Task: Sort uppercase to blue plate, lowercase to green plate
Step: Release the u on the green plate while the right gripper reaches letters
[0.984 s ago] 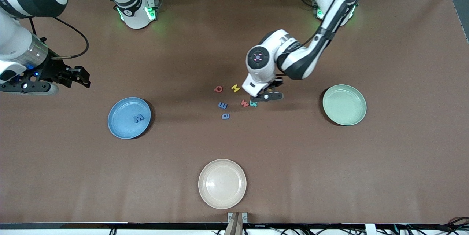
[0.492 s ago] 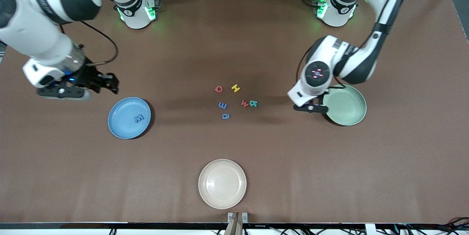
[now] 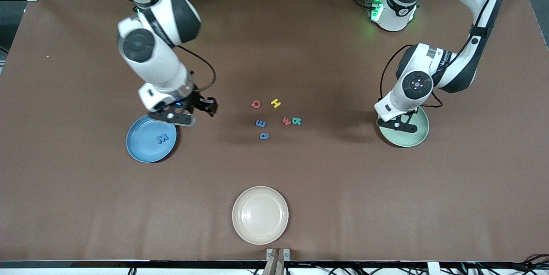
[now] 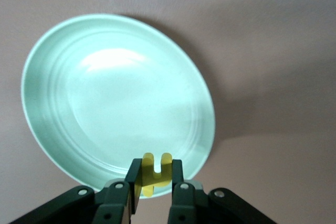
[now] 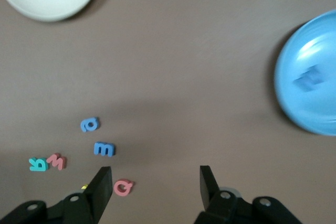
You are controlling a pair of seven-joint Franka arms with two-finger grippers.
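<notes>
My left gripper (image 3: 396,126) hangs over the green plate's (image 3: 417,134) rim, shut on a small hooked yellow lowercase letter (image 4: 152,167); the plate (image 4: 105,103) lies bare below. My right gripper (image 3: 209,107) is open over the table between the blue plate (image 3: 141,148) and the loose letters, holding nothing. A blue M (image 3: 162,138) lies in the blue plate. Loose on the table are a red Q (image 3: 255,104), yellow H (image 3: 275,103), blue m (image 3: 260,123), blue a (image 3: 264,136), red w (image 3: 286,120) and teal B (image 3: 296,121). The Q (image 5: 123,187) lies to one side of the right gripper's (image 5: 156,182) jaws.
A beige plate (image 3: 260,215) sits near the table's front edge, nearer the front camera than the letters. Bare brown tabletop (image 3: 343,172) surrounds the plates and the letter cluster.
The left arm carried the yellow letter from the cluster to over the green plate. The right arm swung in from the table's end to beside the blue plate, and its jaws widened.
</notes>
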